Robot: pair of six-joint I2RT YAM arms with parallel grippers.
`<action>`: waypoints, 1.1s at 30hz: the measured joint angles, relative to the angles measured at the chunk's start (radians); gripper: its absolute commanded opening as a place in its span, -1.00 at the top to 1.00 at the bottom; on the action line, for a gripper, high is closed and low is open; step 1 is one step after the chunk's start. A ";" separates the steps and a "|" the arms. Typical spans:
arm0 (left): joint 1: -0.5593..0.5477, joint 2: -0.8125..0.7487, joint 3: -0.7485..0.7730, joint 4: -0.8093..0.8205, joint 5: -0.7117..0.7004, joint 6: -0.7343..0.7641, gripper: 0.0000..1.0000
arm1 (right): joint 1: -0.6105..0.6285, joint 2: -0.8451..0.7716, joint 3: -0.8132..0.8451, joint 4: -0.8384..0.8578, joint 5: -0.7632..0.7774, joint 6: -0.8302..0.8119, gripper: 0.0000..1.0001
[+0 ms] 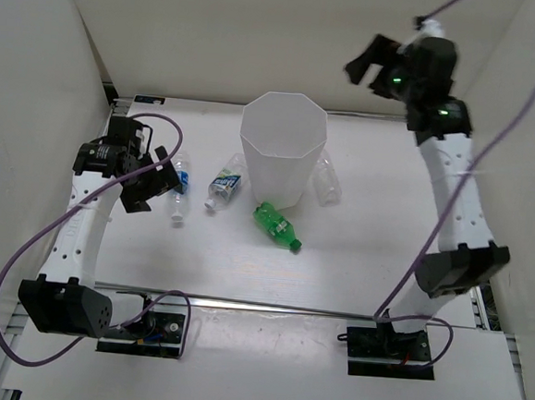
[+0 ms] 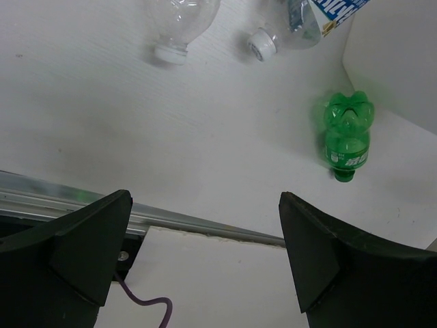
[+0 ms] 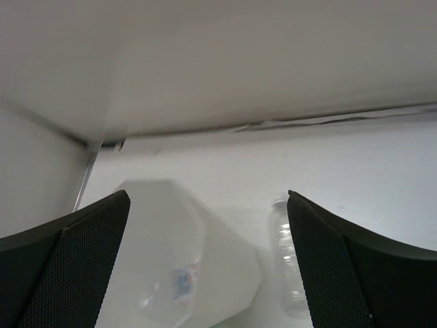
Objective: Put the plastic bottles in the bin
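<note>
The white many-sided bin point(image 1: 282, 150) stands upright at mid-table. In the right wrist view, the bin point(image 3: 225, 273) holds one labelled bottle point(image 3: 176, 287). On the table lie a clear bottle point(image 1: 180, 189) with a blue label, a second labelled bottle point(image 1: 224, 185), a green bottle point(image 1: 277, 226) in front of the bin, and a clear bottle point(image 1: 325, 181) to its right. My left gripper point(image 1: 160, 184) is open and empty, just left of the first bottle. My right gripper point(image 1: 369, 60) is open and empty, raised high behind and right of the bin.
White walls close in the table on the left, back and right. A metal rail point(image 1: 278, 305) runs along the near edge. In the left wrist view the green bottle point(image 2: 347, 137), two white-capped clear bottles point(image 2: 179, 27) point(image 2: 287, 31) and the bin's wall point(image 2: 396, 61) show beyond the open fingers.
</note>
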 measured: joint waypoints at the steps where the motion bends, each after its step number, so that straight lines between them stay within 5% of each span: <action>1: 0.000 -0.005 -0.007 0.001 0.000 0.000 -1.00 | -0.056 -0.033 -0.022 0.002 0.011 0.024 -0.99; 7: 0.000 -0.010 -0.013 0.014 0.016 0.000 -1.00 | -0.341 -0.009 -0.108 -0.035 -0.030 0.116 -0.99; 17: 0.000 -0.013 -0.089 0.029 0.042 0.001 -1.00 | -0.225 0.400 -0.210 -0.187 -0.214 0.027 -0.99; 33: 0.000 -0.019 -0.141 0.040 0.091 -0.038 -1.00 | -0.093 0.599 0.003 -0.243 -0.194 -0.037 -0.99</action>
